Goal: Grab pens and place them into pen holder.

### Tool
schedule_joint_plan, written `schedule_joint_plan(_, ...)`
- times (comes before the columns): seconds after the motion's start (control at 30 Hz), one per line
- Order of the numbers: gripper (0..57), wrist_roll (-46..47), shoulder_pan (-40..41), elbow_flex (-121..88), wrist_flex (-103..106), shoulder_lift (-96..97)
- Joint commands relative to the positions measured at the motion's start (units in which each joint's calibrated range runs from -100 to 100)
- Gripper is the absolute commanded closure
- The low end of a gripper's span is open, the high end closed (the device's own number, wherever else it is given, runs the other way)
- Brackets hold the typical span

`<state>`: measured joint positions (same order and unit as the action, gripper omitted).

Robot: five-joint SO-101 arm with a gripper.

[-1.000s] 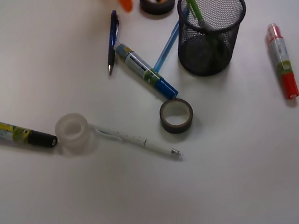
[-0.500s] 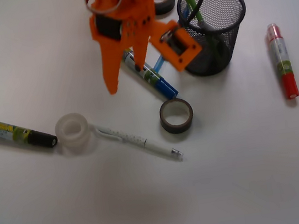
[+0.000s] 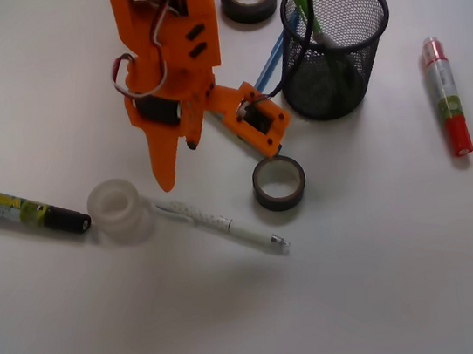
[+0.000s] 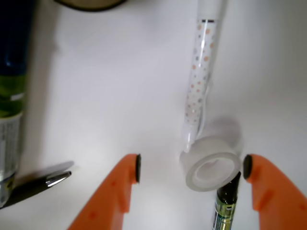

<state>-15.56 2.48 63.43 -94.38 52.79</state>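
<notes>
Above the worktop, the gripper hangs with jaws spread wide, apparently lining up on the white pen, whose end touches a clear tape roll. Well apart stands the pen holder, a green pen already inside.

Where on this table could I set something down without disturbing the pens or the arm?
The widest bare patch is the front strip below the white pen and the dark tape roll. Another lies on the far left, above the black marker. It is crowded between the clear tape roll and the pen holder, where the open gripper hangs.
</notes>
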Motion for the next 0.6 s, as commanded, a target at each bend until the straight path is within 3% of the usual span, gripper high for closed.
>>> schedule_joint_plan(0.0,33.0,-3.0,-1.5,2.9,3.0,-0.4)
schedule_joint_plan(0.23,33.0,-9.1,-1.0,0.2,10.0,0.5)
schedule_joint_plan(0.57,33.0,-9.7,2.0,-1.8,11.9,4.0)
